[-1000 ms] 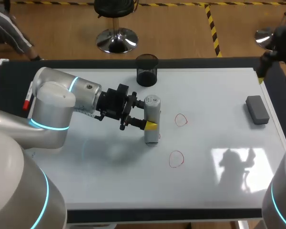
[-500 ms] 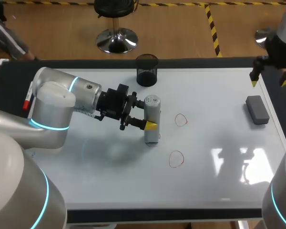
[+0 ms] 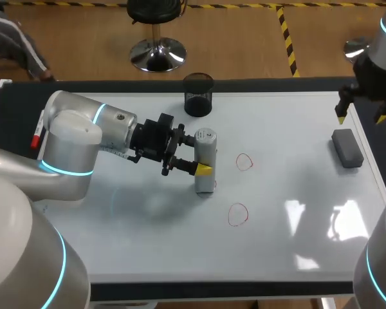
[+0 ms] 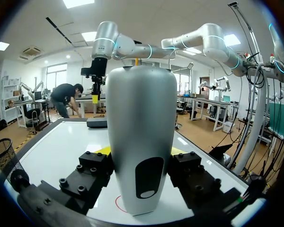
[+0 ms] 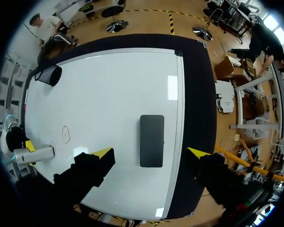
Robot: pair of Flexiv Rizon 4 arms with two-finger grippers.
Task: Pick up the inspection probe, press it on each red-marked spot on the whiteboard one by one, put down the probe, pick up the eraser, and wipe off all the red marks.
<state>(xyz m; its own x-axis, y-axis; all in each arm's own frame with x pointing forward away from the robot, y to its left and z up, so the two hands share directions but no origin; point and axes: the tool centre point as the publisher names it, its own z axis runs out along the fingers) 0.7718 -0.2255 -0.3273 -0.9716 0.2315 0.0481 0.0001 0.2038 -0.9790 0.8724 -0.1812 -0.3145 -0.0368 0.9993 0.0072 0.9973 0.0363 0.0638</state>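
Our left arm [image 3: 83, 138] stretches in level from the left, our left hand [image 3: 199, 154] clamped on the probe [image 3: 206, 180], which stands upright, tip down on the whiteboard [image 3: 276, 129]. Our right hand [image 3: 361, 118] hangs released above the eraser [image 3: 347, 148], which lies lengthwise near-to-far at the right.

Colours: probe [image 3: 205, 161] pale grey with dark oval panel; eraser [image 3: 347, 148] dark grey; whiteboard [image 3: 283, 129] white, red ring marks [image 3: 244, 161]; mesh cup [image 3: 198, 94] black; worktop [image 3: 16, 112] black.
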